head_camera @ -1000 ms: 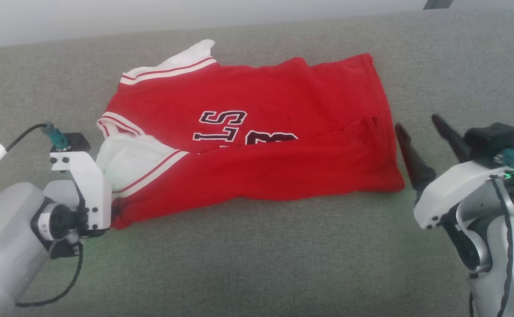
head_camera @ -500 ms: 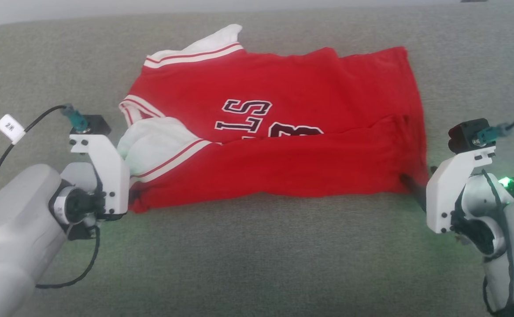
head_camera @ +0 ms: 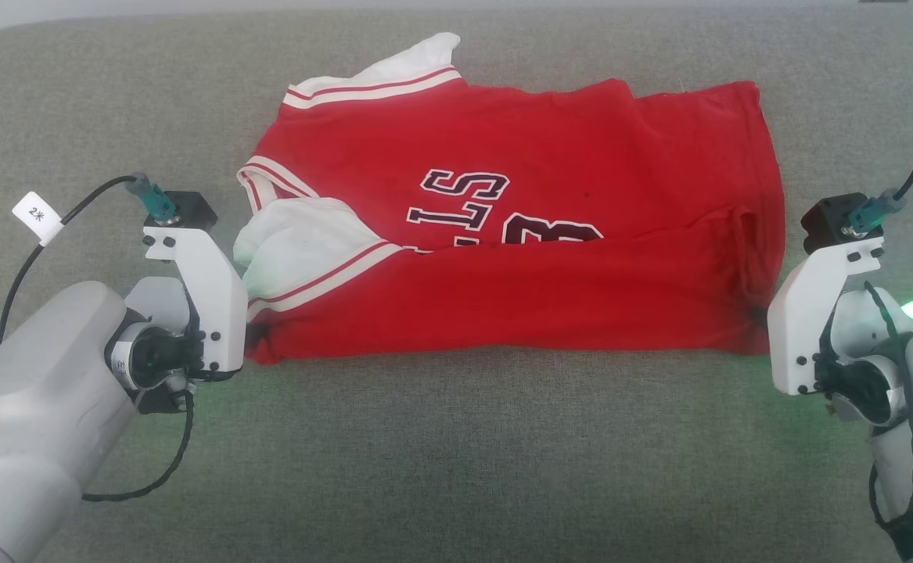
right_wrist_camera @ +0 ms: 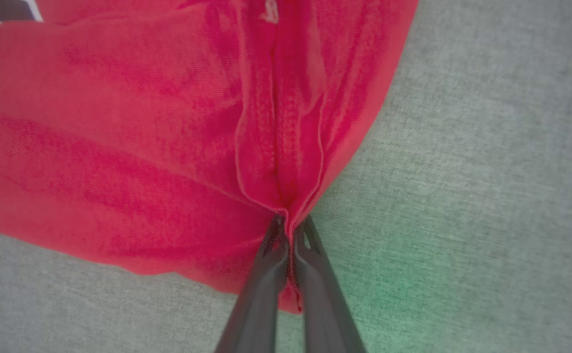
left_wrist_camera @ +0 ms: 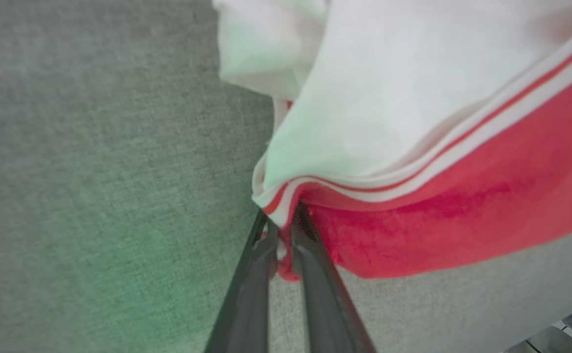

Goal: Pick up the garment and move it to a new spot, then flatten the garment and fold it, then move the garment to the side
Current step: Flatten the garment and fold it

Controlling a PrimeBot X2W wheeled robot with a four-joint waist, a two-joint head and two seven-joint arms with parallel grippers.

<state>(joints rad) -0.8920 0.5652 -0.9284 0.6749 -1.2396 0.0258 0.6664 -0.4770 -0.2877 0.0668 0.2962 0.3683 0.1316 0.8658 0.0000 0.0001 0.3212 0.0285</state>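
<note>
The garment [head_camera: 550, 297] shows "LS" (number half hidden). Left gripper [left_wrist_camera: 282, 235] is clamped on its eight-o'clock corner, right gripper [right_wrist_camera: 289, 230] on its four-o'clock corner.

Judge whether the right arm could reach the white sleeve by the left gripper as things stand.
Probably not: the right gripper is shut on the garment's opposite corner, and the white sleeve lies at its left end, beside the left gripper.

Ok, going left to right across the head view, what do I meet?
First the left gripper, shut on the garment's near left corner → the garment → the right gripper, shut on its near right corner.
</note>
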